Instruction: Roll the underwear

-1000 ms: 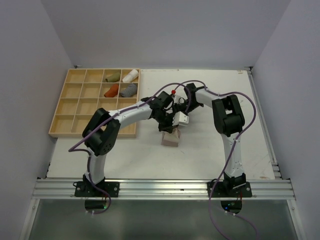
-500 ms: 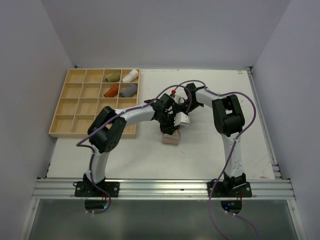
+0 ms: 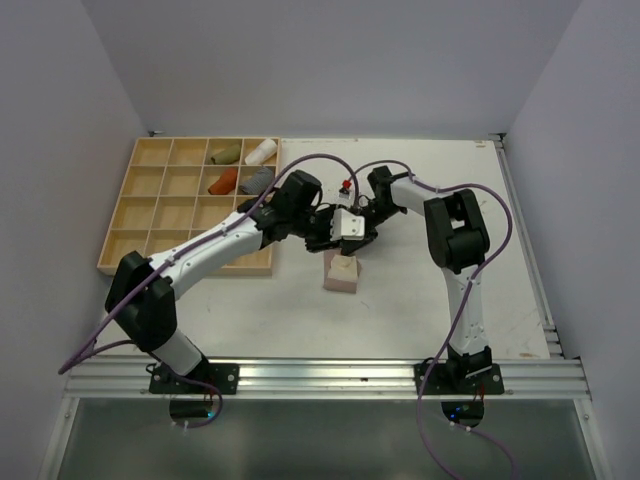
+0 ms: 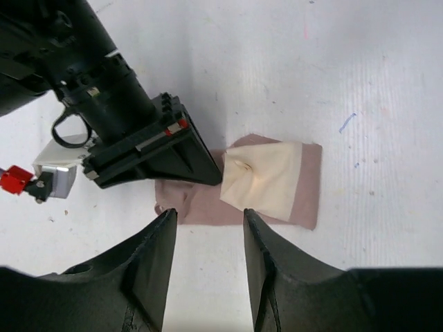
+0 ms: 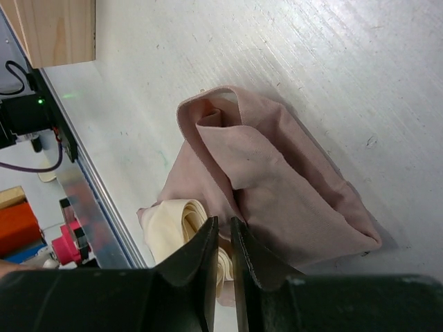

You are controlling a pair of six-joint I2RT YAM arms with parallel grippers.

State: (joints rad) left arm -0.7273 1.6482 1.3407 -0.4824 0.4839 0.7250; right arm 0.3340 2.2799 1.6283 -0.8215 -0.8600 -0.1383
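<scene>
The beige-pink underwear [image 4: 308, 181] lies partly folded on the tabletop [image 3: 420, 300], cream lining turned up, and the right claw [image 5: 223, 232] is clamped on that cream fold near the garment's middle. The left claw [image 4: 209, 216] hovers well above, fingers spread, nothing between them. Off to the left, the rust-orange underwear [image 3: 222, 181] sits bundled in a compartment of the wooden tray [image 3: 150, 196] — well apart from the action.

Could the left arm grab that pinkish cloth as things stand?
Probably yes: the left gripper hangs open near the pink underwear, whose near edge lies uncovered. The right gripper seems to pinch only its cream patch.
</scene>
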